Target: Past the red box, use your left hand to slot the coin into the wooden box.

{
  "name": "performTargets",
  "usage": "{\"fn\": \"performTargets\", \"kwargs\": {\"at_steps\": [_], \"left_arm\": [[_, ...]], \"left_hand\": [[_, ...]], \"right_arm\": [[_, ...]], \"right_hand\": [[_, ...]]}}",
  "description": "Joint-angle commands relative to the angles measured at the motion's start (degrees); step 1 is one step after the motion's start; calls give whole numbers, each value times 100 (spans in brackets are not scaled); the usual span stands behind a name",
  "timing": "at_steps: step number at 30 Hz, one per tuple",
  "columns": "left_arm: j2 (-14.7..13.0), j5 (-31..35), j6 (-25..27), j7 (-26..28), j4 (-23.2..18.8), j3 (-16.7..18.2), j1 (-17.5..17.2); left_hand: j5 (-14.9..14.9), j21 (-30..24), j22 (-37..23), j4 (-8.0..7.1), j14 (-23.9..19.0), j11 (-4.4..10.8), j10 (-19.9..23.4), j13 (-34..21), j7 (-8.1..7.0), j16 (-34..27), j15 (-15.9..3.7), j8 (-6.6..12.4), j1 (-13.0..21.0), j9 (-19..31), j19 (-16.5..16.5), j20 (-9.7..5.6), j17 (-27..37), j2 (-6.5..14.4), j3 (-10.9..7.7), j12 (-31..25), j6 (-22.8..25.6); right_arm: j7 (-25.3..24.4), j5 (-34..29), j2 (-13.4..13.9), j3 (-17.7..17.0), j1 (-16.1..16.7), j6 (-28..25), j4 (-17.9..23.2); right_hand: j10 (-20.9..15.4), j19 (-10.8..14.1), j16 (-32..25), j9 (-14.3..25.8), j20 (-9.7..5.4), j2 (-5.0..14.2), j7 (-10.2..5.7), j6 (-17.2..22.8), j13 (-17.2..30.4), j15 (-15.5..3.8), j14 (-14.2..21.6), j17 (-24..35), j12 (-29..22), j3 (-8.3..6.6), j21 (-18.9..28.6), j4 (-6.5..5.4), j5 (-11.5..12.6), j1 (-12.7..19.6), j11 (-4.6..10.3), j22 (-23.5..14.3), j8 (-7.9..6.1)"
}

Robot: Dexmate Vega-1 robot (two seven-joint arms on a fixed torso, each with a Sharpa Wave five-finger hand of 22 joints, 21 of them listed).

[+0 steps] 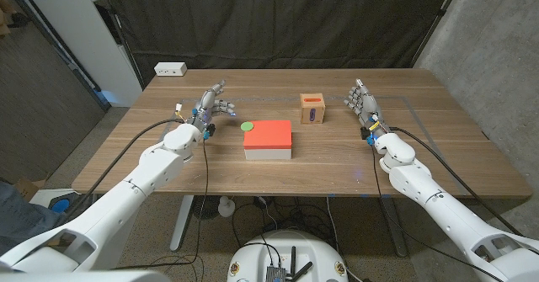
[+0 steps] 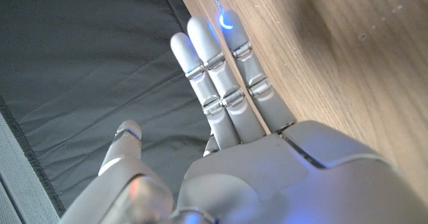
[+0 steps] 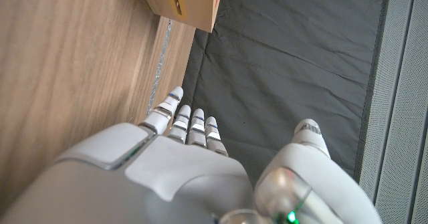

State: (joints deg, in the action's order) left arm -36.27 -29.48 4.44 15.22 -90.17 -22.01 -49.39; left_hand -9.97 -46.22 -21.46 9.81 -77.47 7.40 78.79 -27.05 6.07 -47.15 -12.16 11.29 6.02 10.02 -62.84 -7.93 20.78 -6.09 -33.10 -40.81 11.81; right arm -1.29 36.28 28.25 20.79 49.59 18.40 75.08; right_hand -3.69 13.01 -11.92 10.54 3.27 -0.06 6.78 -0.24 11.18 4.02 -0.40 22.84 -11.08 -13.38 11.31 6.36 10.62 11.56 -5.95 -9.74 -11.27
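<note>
Wood-grain table point(image 1: 168, 160), matte brown planks, dark cloth curtain point(image 1: 278, 21) behind. Red box point(image 1: 269, 139): flat rectangular block, bright red top, pale/white sides, mid-table. Coin point(image 1: 247, 127): small flat green disc, lies on top of the red box at its far-left corner. Wooden box point(image 1: 312, 109): small light-wood cube w/ a dark slot in its near face, past the red box & to its right, apart from it; in right wrist view it point(image 3: 179, 1) shows the slot in pale wood w/ a smooth face. Left hand point(image 1: 214, 107): grey metallic, smooth segmented fingers, raised w/ fingers straight & holding nothing; coin sits near it, to its right & slightly nearer the robot, not touching. Left wrist view: fingers point(image 2: 214, 70) straight, side by side along the table edge, thumb apart. Right hand point(image 1: 364, 103): fingers extended, nothing held, right of the wooden box, apart from it. White power strip point(image 1: 170, 68) at far-left table corner.
</note>
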Motion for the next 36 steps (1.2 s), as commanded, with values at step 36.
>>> {"fn": "performTargets", "kwargs": {"at_steps": [36], "left_arm": [[-542,-1160,1580,809,-1652,652,-828]], "left_hand": [[-97,-1982,-2260,56,-270,355,332,-534,128,-3235,19,352,2079,89,-494,-427,1509,298,-944,-3998,3145]], "right_arm": [[-544,-239,336,-81,596,-215,1058]], "right_hand": [[-116,108,-62,10,28,46,123,107,-2,52,94,-46,-65,-29,26,78,13,63,-22,-29,-19]]}}
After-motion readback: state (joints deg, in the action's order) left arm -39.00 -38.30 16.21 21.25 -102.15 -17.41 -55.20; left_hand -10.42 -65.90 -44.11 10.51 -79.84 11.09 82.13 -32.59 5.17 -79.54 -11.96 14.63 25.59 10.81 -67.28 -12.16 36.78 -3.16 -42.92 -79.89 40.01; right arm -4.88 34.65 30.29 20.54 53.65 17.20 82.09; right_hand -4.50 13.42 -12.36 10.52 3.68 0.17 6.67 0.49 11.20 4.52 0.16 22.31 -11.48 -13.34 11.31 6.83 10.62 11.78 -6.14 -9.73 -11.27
